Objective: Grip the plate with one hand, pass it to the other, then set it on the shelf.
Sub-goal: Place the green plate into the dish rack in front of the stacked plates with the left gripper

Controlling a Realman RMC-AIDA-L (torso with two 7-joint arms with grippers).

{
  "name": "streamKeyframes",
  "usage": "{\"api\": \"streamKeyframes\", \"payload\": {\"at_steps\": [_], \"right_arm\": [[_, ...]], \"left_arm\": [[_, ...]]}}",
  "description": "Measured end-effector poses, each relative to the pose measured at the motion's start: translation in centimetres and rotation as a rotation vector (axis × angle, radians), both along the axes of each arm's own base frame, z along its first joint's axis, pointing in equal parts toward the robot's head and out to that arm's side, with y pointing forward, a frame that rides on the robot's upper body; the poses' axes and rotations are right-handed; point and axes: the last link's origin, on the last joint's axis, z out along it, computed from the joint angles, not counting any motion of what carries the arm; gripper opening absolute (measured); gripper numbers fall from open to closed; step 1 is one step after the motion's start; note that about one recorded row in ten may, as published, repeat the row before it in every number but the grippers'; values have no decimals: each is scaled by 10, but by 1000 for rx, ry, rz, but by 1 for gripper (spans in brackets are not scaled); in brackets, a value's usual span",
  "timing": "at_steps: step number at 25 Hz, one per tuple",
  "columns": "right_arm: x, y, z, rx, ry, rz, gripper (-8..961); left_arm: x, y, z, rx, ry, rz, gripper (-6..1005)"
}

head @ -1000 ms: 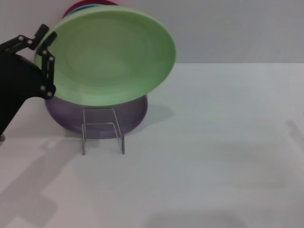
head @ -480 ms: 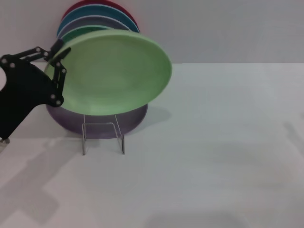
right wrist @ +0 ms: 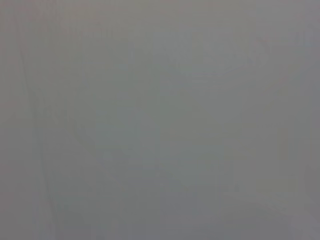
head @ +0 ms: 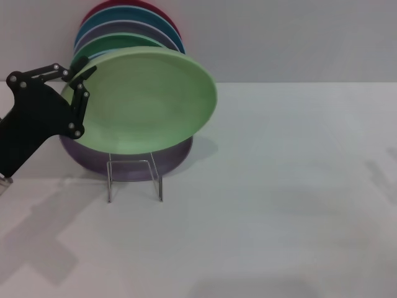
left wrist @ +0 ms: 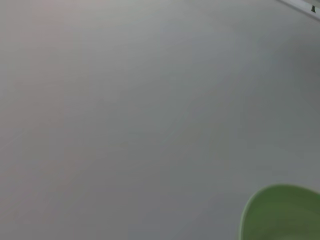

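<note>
Left hand (head: 79, 73) clamped on plate (head: 146, 102), tilted over shelf (head: 134, 180): placing step, apparently. Next: lowering rim into slot.

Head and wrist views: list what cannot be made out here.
- Right gripper: in no view; the right wrist view shows only blank grey.
- Rack: its back is hidden by the light green plate the left gripper holds.
- Stacked plates behind: only top rims and the purple one's lower part show.
- Left wrist view: plate cut off by the corner.

No text, label, brand, number or sign can be read anywhere.
</note>
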Motion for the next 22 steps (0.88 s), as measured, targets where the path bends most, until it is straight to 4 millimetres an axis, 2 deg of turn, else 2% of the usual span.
{"api": "streamKeyframes", "payload": {"at_steps": [19, 22], "right_arm": [[-6, 7, 2, 1, -1, 28, 748], [-6, 7, 2, 1, -2, 28, 748]], "left_arm": [[-8, 0, -5, -8, 17, 57, 46], [-7, 2, -8, -5, -3, 78, 85]]}}
